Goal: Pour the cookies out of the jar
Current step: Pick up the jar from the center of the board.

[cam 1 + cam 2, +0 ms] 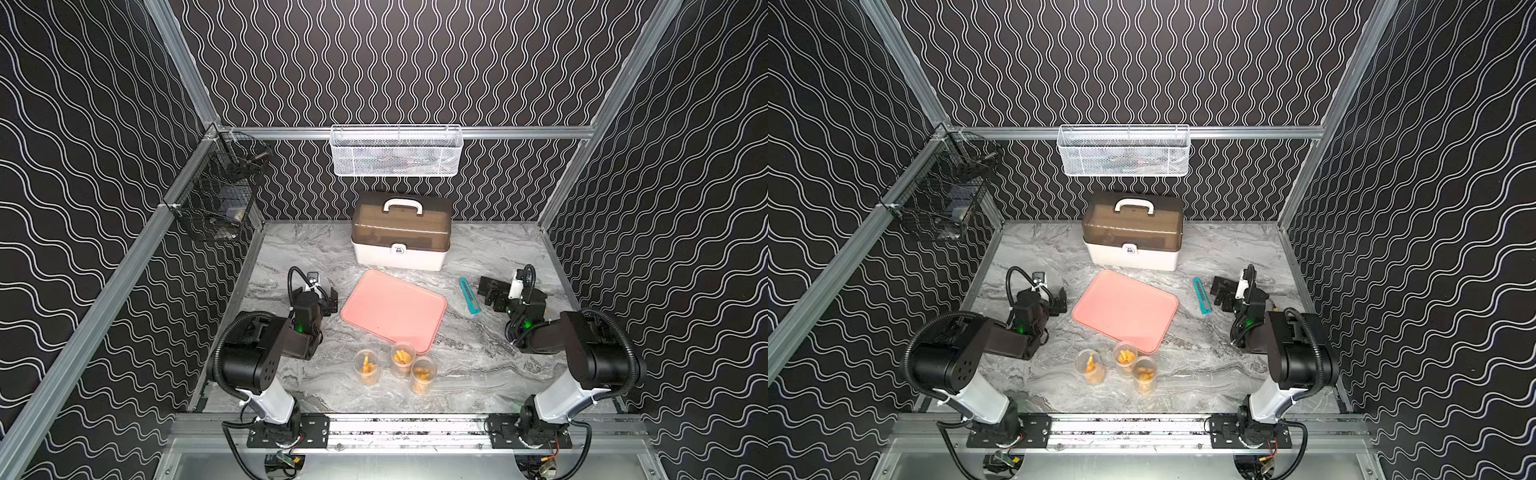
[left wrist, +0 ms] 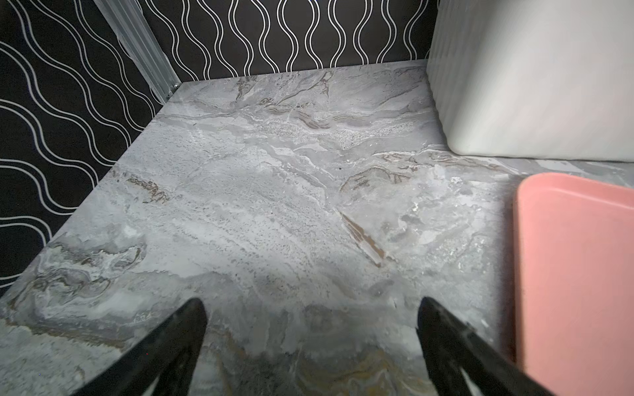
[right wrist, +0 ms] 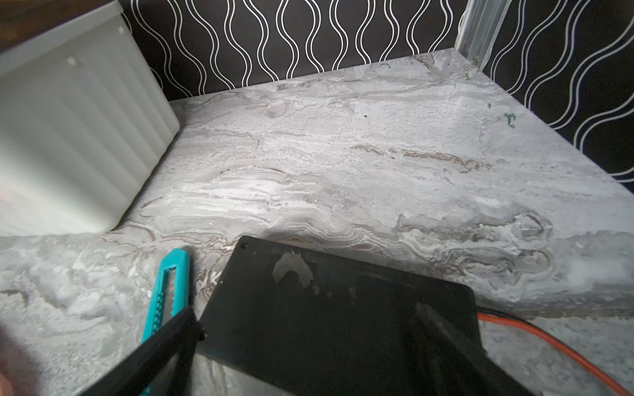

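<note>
Left gripper [image 2: 310,305] spread open, empty, left of pink tray [image 1: 392,309]; right gripper [image 1: 492,296] open, empty, at right; cookies [image 1: 402,356] in three jars [image 1: 402,369], near centre.

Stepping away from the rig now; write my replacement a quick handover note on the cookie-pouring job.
Left gripper: jaws open, empty, beside the pink tray.
Right gripper: jaws open, empty, by the teal cutter.
Cookies: all in three upright clear jars by the tray's near edge.
Done: nothing; tray bare.
To do: pick a jar, pour out its cookies.
</note>
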Tool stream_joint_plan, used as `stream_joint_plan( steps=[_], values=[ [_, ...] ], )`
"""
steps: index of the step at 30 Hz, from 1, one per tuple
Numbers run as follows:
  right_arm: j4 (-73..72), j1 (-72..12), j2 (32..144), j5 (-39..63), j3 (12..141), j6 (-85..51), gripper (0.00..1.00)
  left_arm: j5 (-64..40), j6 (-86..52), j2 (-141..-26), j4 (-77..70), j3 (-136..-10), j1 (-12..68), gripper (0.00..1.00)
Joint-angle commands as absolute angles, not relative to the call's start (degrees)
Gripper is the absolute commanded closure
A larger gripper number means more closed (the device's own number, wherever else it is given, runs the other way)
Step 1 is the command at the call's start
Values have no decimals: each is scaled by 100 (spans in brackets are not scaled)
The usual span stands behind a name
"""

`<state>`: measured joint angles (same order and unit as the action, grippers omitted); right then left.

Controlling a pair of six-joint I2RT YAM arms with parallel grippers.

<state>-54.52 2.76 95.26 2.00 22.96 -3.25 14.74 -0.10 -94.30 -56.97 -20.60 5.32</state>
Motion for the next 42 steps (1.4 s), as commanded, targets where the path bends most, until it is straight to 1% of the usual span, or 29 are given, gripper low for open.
stream_joint_plan(
  steps=[1,23,25,28,30,31,32,34,35,37,38,40,42],
  values=[
    [-5561,283,9534,172,2303,-343,0,1509,-44,-9448,-5946,-2075,527,1],
    [-5555,287,9533,170,2301,-350,0,1505,-42,-9448,-5950,-2074,523,1],
    [-5478,355,9545,302,2357,-424,0,1511,-40,-9448,-5945,-2080,527,1],
    [-5449,388,9541,193,2365,-466,0,1516,-44,-9439,-5950,-2070,527,1],
    [-5486,387,9492,10,2356,-515,0,2059,-130,-9274,-5784,-2098,570,1],
    [-5272,387,9297,-208,2394,-620,0,1938,-213,-9107,-5610,-2076,555,1],
    [-4660,393,8964,-477,2539,-706,0,2170,-136,-8993,-5676,-2055,571,1],
    [-3370,387,8342,-1009,3017,-944,0,2599,-335,-8481,-4721,-2304,598,1],
    [-2843,394,8084,-1289,3300,-1270,0,2824,-459,-8217,-4220,-2486,598,1],
    [-1813,430,7690,-1499,3956,-1716,0,3098,-607,-7822,-3392,-2872,598,1],
    [-1163,431,7544,-1517,4410,-1920,0,3162,-824,-7609,-2563,-3200,598,1],
    [-3,431,7395,-1172,5200,-2127,0,3278,-1194,-7370,-1203,-3893,598,1],
    [411,431,7280,-653,5575,-2344,0,3057,-1507,-7285,75,-4620,598,1]
  ],
)
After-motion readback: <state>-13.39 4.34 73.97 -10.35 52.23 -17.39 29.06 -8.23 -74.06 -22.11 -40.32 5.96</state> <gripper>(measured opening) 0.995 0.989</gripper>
